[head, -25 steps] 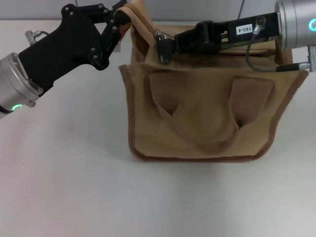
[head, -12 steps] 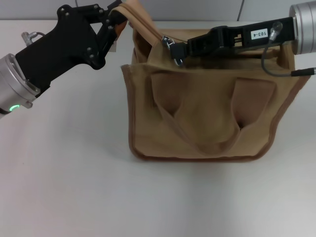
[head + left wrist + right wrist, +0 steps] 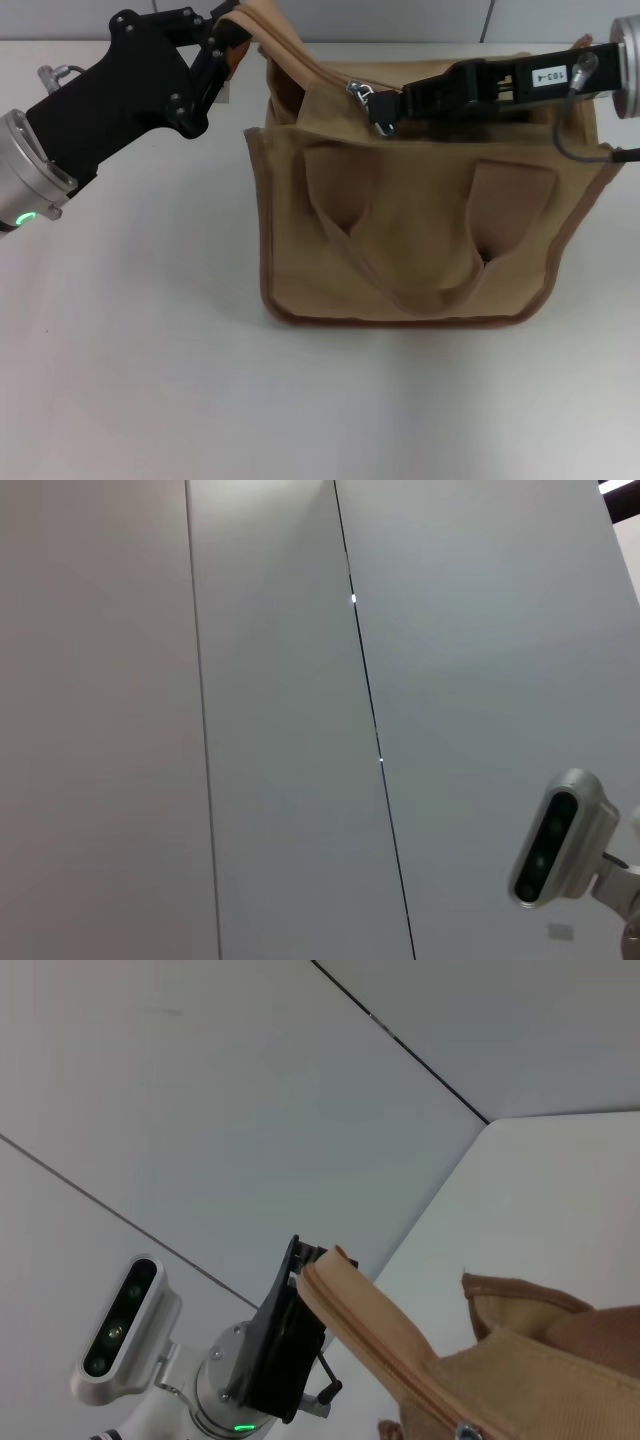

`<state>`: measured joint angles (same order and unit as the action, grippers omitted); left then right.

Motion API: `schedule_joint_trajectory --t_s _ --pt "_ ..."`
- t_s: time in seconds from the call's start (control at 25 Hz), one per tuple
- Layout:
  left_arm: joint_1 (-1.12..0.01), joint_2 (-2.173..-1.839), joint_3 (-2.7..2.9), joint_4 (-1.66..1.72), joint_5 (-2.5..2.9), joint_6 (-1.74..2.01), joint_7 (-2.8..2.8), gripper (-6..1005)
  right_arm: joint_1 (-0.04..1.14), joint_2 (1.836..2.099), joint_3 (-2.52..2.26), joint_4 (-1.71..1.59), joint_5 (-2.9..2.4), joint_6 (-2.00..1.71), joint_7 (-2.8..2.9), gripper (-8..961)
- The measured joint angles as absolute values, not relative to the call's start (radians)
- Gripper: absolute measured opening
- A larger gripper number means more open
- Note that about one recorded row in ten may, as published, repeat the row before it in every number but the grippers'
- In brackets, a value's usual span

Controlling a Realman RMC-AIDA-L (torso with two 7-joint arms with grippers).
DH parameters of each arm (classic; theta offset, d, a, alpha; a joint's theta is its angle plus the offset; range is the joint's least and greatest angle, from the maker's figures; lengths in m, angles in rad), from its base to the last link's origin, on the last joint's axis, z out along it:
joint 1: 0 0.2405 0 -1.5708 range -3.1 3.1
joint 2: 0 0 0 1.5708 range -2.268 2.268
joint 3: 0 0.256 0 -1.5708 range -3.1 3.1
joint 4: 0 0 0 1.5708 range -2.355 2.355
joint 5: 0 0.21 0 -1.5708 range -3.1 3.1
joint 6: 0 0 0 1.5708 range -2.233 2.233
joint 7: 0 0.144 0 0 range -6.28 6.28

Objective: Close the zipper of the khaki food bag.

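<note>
Right pincer (image 3: 385, 105) pinches the shiny metal slider of the zipper (image 3: 362, 91). Left pincer (image 3: 228, 38) clamps the boxy canvas bag's (image 3: 420, 240) raised corner on the white worktop (image 3: 150, 380).

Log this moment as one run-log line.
left gripper: shut on zipper end, lifted | right gripper: shut on slider, partway along zipper | khaki food bag: upright on table, partly open

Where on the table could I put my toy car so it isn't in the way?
Best is the bare table in front of the khaki food bag, or left of it under the left claw. The bag's top is crowded: the left claw grips its end and the right claw holds the zipper.
</note>
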<state>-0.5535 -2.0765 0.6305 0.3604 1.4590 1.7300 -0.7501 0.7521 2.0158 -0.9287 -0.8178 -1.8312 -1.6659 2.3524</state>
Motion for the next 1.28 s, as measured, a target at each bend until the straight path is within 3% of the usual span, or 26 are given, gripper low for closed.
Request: schedule_joint_trajectory --t_s 0.8,1.28 --pt "-0.53 -2.075 0.63 0.353 1.443 1.688 -0.75 15 0.644 1.969 -0.79 -0.83 -1.84 -1.793 2.284 7" --pt "-0.524 -2.077 0.63 0.346 1.428 1.663 -0.75 15 0.558 1.921 -0.72 -0.822 -1.842 -1.859 2.229 7"
